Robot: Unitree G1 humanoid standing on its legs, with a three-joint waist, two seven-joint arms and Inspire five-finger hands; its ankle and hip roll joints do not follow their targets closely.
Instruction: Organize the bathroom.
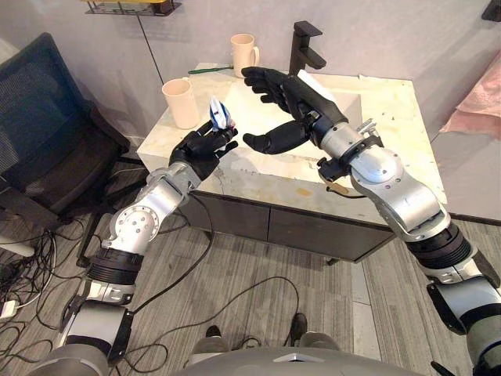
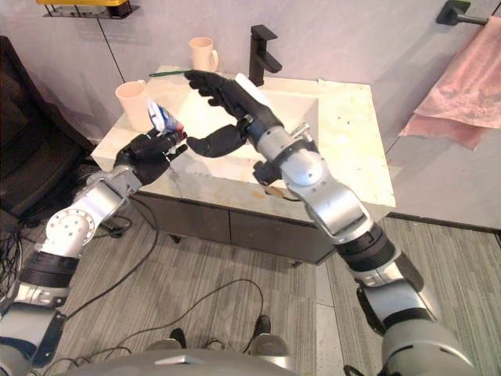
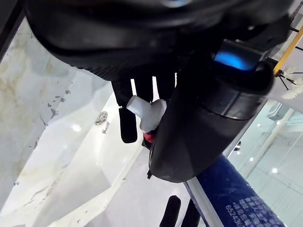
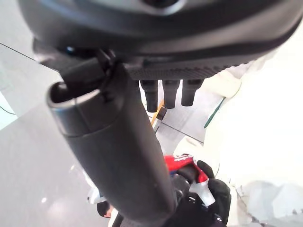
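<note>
The left hand [image 1: 202, 149] is over the near left corner of the marble vanity counter [image 1: 391, 141], and its fingers are curled around a toothpaste tube [image 1: 221, 115]. The tube is white and blue with some red. Its long axis is close to upright, with a small tilt to the left. The flat end points up and away from the robot, and the lower end is inside the fist.

The right hand [image 1: 274, 102] is just to the right of the tube, above the left part of the sink basin [image 1: 344, 106]. Its fingers are straight and spread, pointing to the far left, and the thumb is stretched out below them toward the tube. This hand holds nothing and does not touch the tube.

The left wrist view shows a white cap [image 3: 144, 111] of the tube between the dark fingers, and the white basin with its drain [image 3: 101, 118] beyond them. The right wrist view shows the red and white part of the tube in the other hand's grip.

On the counter, a beige cup [image 1: 181, 103] stands just to the far left of the left hand. A second cup with a handle [image 1: 243, 54] stands at the far edge, with a green toothbrush [image 1: 210, 70] lying to its left. A black faucet [image 1: 304, 47] stands behind the basin. A pink towel [image 2: 470, 86] hangs on the far right wall.
</note>
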